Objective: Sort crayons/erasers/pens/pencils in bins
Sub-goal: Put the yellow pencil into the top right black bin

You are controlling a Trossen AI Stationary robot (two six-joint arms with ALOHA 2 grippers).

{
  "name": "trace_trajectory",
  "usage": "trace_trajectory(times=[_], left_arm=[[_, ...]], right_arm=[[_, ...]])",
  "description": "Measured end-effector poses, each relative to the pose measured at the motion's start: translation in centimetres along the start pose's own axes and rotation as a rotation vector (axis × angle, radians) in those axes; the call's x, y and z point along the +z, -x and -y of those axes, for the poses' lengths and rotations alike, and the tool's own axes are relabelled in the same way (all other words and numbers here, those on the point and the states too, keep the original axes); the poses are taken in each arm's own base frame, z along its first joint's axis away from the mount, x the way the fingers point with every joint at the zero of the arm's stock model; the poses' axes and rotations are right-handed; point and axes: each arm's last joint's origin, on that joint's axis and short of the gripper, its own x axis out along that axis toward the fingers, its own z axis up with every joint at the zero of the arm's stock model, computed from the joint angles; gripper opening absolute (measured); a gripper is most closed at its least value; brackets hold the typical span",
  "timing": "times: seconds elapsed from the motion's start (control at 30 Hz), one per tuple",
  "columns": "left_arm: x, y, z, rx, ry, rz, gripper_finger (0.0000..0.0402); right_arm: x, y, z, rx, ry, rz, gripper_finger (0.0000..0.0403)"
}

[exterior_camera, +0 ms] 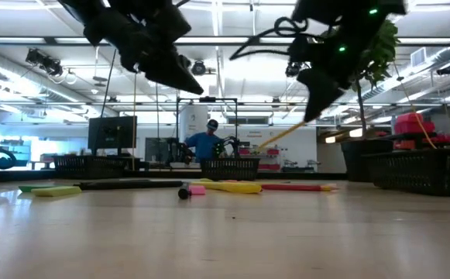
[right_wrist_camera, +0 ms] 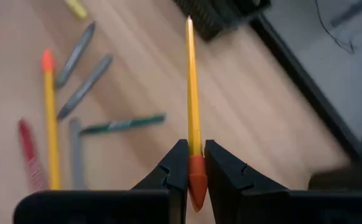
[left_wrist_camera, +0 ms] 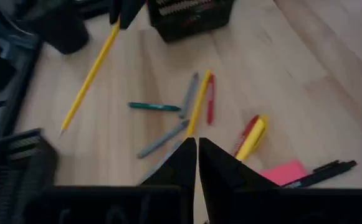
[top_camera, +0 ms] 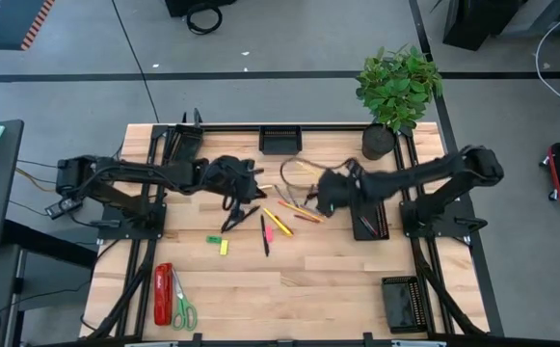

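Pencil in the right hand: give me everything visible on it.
The pencil is a long, slim yellow stick with an orange-red eraser end and a sharpened tip, wood by the look of it. The right hand is shut on it just above the eraser end, so most of its length juts out past the fingers. In the low view it hangs tilted, clear of the table. Only the fingers touch it. From above it sits over the mixed pile of pens and pencils, near the middle bin.

The green and yellow erasers lie left of the pens (top_camera: pixel 265 234), in front of the left hand.
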Motion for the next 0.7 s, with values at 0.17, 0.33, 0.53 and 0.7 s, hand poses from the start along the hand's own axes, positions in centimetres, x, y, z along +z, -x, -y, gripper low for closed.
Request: trace_trajectory(times=[0.17,0.33,0.53,0.7], left_arm=[[0.5,1.8,-1.8,0.083,-0.003,0.070,0.0022],[0.6,2.7,-3.8,0.174,0.006,0.125,0.0019],[0.0,3.2,-5.5,0.237,0.045,0.124,0.0030],[-0.1,3.3,-5.7,0.248,0.050,0.127,0.0029]], right_arm=[[2.9,-2.1,3.4,0.060,0.071,0.074,0.0047],[3.8,-4.6,6.6,0.063,0.150,0.061,0.0047],[4.7,-6.4,9.4,0.124,0.210,0.110,0.0047],[5.7,-7.9,10.1,0.213,0.178,0.197,0.0047]])
